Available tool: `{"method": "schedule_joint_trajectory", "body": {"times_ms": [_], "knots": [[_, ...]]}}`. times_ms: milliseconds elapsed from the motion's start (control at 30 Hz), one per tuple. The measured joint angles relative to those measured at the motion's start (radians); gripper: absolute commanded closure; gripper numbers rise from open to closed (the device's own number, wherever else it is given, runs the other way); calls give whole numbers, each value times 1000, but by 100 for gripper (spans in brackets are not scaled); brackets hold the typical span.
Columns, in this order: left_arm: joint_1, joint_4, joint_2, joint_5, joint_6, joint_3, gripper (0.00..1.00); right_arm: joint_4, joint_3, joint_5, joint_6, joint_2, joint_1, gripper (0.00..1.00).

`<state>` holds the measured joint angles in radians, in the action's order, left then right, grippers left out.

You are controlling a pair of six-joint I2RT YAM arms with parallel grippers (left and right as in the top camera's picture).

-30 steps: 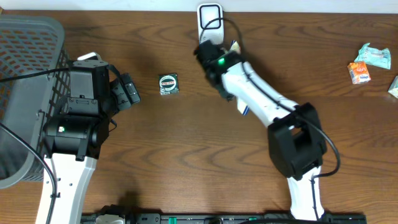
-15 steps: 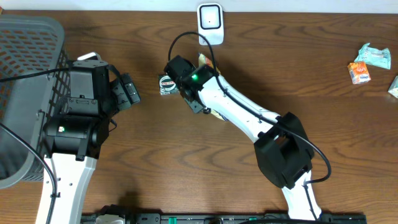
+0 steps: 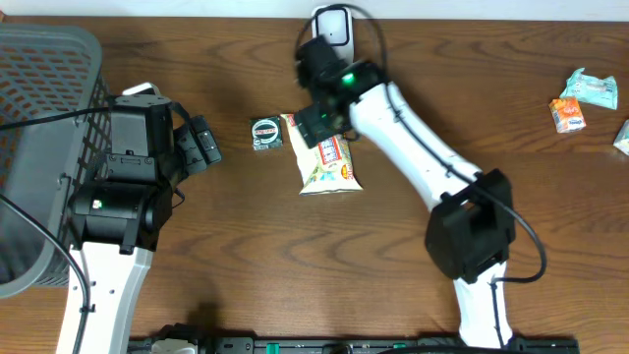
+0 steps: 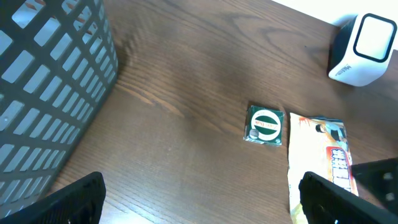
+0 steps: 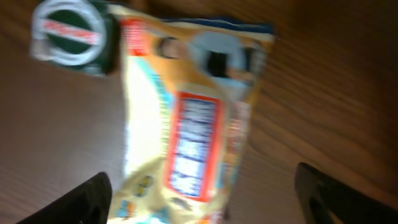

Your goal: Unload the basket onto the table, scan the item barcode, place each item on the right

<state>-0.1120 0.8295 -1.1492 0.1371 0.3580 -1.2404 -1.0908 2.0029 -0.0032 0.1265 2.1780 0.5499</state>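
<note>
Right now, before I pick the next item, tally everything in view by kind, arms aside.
Snack bag: 1
Green packet: 1
Small packets, far right: 3
Scanner: 1
Basket: 1
Total: 7

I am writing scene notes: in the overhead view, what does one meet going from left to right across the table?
basket → left pincer → green packet → snack bag → orange packet
</note>
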Motion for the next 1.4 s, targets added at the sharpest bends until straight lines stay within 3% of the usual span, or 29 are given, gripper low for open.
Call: {"method": "schedule_joint_trajectory", "body": {"times_ms": [300,467,533,567,667,700,1167,1400], "knots": [[0,0,0,0,0,0,3,61,-80,-113,0,8,-70,10],[0,0,0,0,0,0,2,163,-184,-161,0,41,-37,33],[0,0,0,0,0,0,2,177,-217,-162,7,55,-20,35],[0,0,0,0,0,0,2,180,-226,-161,6,60,-13,44],[0,0,0,0,0,0,2,188,-230,-154,16,66,-2,90],[0,0,0,0,0,0,2,190,-230,-154,16,67,-1,99],[0,0,0,0,0,0,3,208,-92,-92,25,72,-48,99],[0,0,0,0,0,0,2,395,17,-42,14,72,-115,99]]}}
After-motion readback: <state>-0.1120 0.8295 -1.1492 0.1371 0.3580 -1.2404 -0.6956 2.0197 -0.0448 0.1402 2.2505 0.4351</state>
